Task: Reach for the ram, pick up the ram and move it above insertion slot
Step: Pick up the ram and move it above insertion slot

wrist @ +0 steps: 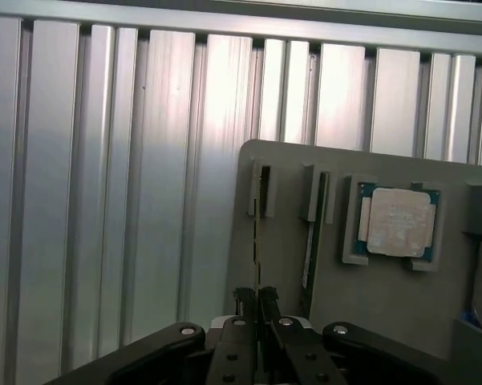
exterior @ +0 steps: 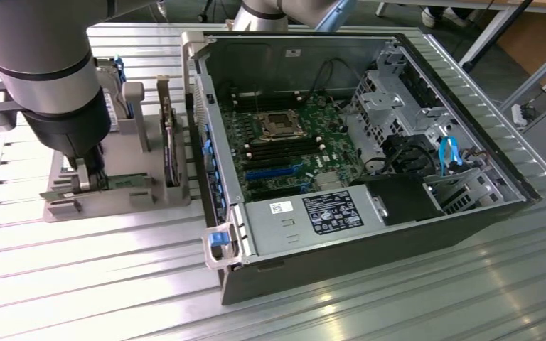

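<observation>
At the exterior view's left the arm [exterior: 50, 85] reached straight down into a grey holder [wrist: 385, 309] that sat on the ribbed metal table [exterior: 93, 284]. The holder was a tray with several upright pockets. Above the pocket under the arm hung the ram [wrist: 257, 228], a thin green strip on its edge, and the gripper [wrist: 257, 298] had its black fingers [wrist: 242, 301] clenched on the strip's top edge, one on each side. The ram was out of its pocket, its ends clear of the small grey end brackets. Just beside it, in the neighbouring pocket, stood a second strip [wrist: 309, 241] of the same kind, untouched. Next along, a square silver processor [wrist: 397, 220] lay flat in a shallow framed recess.

To the exterior view's right, well apart from the holder, lay the open computer case [exterior: 292, 57] on its side. Inside it I could see the green board [exterior: 297, 160] with a square socket [exterior: 278, 126] and a row of long dark slots [exterior: 275, 151] next to it. Nearer the front of the case sat a silver box with a dark label [exterior: 325, 217], and by the far right wall a blue cable [exterior: 448, 153] curled among the metal brackets.
</observation>
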Available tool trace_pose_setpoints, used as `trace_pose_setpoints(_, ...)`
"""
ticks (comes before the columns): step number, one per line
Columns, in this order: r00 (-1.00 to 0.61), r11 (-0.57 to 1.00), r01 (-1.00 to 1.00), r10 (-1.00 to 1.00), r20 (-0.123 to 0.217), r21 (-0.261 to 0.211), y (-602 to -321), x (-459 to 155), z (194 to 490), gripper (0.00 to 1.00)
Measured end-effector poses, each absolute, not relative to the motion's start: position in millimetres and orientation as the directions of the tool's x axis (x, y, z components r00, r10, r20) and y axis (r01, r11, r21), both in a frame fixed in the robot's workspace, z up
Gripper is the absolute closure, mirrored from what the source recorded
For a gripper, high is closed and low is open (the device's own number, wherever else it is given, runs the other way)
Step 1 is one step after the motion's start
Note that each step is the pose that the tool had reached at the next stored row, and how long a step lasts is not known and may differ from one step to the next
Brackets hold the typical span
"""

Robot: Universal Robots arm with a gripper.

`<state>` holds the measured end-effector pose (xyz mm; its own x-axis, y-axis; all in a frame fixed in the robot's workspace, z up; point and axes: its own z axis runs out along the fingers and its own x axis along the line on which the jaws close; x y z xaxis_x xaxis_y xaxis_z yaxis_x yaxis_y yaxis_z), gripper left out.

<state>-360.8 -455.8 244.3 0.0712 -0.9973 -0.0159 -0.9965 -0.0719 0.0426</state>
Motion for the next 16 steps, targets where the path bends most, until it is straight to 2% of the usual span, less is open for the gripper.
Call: trace_pose_setpoints(16,0.071,-0.072,-0.997,-0.997,-0.016,0.042,-456,-361,270,0.86)
